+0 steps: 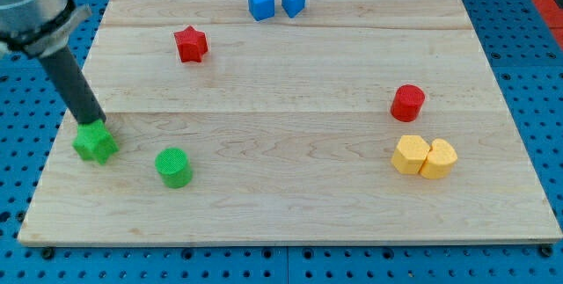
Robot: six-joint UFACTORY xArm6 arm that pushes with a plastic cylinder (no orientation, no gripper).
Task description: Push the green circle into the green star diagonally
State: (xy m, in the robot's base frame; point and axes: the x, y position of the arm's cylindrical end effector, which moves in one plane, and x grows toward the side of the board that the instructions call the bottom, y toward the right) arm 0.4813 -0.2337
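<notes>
The green circle (173, 167) lies at the view's lower left on the wooden board (290, 143). The green star (95, 142) lies to its left and a little higher, near the board's left edge. The two are apart by a short gap. My tip (95, 124) comes down from the view's upper left and ends at the star's top edge, touching or just behind it. The tip is left of and above the green circle.
A red star (190, 44) lies at the upper left. Two blue blocks (261, 4) (293, 1) sit side by side at the top edge. A red cylinder (407, 103) and two touching yellow blocks (410, 154) (439, 158) are at the right.
</notes>
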